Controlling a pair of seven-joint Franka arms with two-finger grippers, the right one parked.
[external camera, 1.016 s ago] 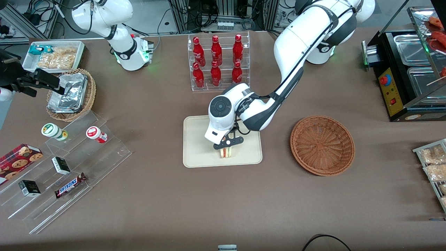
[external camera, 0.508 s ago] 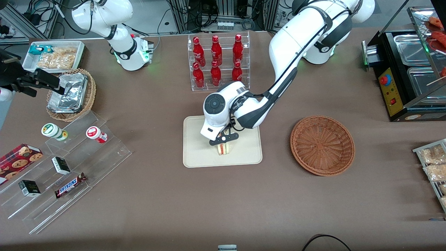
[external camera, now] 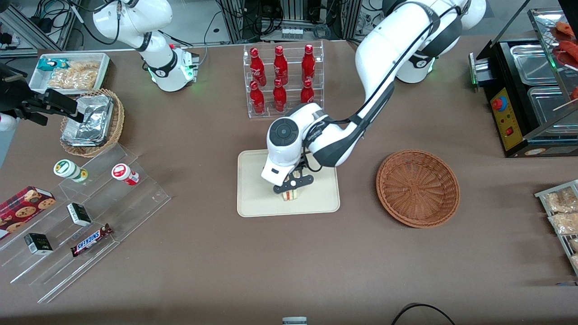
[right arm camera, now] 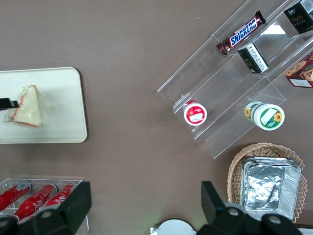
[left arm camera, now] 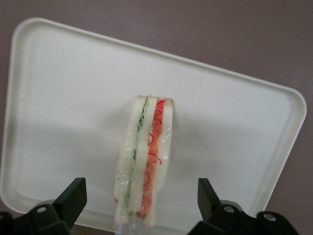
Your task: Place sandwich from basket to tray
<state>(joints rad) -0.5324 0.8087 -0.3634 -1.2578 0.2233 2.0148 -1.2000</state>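
- The table (external camera: 289,262), covered in brown cloth, spreads out on every side of the gripper.
- The tray (external camera: 253,198) lies directly under the gripper, flat on the cloth; its cream rim (left arm camera: 58,34) frames the wrist view.
- The basket (external camera: 417,187) sits on the table well apart from the gripper, toward the working arm's end, with nothing in it.
- A clear rack of red bottles (external camera: 282,79) stands farther from the front camera than the gripper, near the tray's edge.
- The gripper (external camera: 292,184) hangs well above the tray, its jaws spread wide with nothing between them; in the wrist view each of the dark fingertips (left arm camera: 73,196) stands clear of the sandwich on either side.
- The sandwich (left arm camera: 144,156) rests on the tray right below the gripper, lying below the spread fingers without touching either, its green and red filling layers facing up; from the front only its lower end (external camera: 291,195) shows beneath the gripper.
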